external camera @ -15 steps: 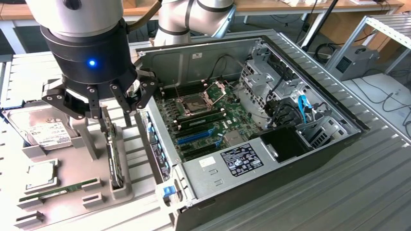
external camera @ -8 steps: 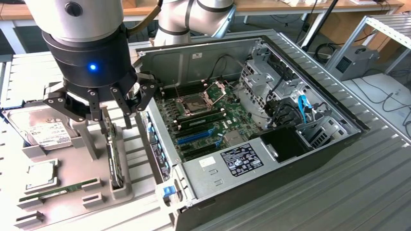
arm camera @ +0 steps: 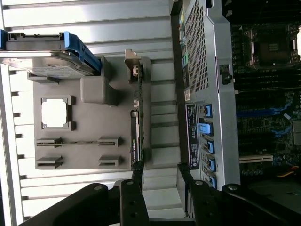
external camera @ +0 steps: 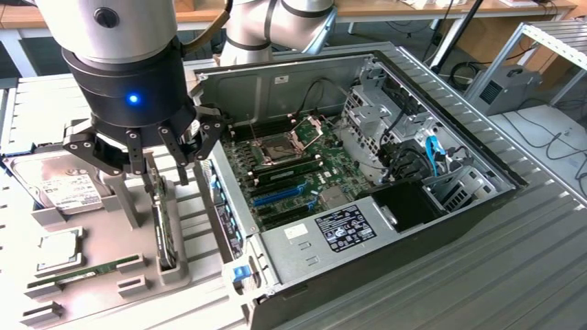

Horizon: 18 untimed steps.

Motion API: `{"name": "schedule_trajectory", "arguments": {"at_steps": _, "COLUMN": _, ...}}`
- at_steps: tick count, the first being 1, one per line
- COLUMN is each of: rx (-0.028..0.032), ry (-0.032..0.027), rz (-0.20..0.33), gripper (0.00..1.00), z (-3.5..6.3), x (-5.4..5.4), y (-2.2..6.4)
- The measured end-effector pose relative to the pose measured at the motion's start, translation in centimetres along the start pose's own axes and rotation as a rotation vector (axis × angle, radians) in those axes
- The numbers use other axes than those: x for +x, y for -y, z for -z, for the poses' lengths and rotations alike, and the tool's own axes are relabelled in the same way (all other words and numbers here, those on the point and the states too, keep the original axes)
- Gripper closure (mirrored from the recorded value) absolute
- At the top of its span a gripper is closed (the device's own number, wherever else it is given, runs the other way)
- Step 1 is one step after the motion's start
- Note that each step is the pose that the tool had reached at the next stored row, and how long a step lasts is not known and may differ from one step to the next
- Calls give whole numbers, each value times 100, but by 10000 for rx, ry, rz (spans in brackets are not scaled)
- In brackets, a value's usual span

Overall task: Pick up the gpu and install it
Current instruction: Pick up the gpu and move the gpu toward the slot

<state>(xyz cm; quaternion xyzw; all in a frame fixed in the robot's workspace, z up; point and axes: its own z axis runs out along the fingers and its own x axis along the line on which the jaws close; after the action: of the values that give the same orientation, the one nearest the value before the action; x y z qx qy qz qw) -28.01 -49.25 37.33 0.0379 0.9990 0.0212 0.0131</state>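
Observation:
The gpu stands on its edge in a slot of the grey holder tray, beside the open computer case. From the wrist view the gpu is a thin dark strip, its silver bracket at one end. My gripper hangs just above the card's far end, open, with nothing between its black fingers. In the wrist view the gripper sits slightly off the card's line, toward the case. The motherboard lies exposed inside the case, with blue slots.
On the holder tray rest a silver hard drive, a processor chip and a RAM stick. The case wall rises close beside the gpu. Cables and drive bays fill the case's right side in the exterior view.

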Motion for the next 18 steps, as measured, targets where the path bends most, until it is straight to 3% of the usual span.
{"name": "schedule_trajectory", "arguments": {"at_steps": 18, "rx": 0, "ry": 0, "rz": 0, "gripper": 58, "z": -33, "x": 1, "y": 1}}
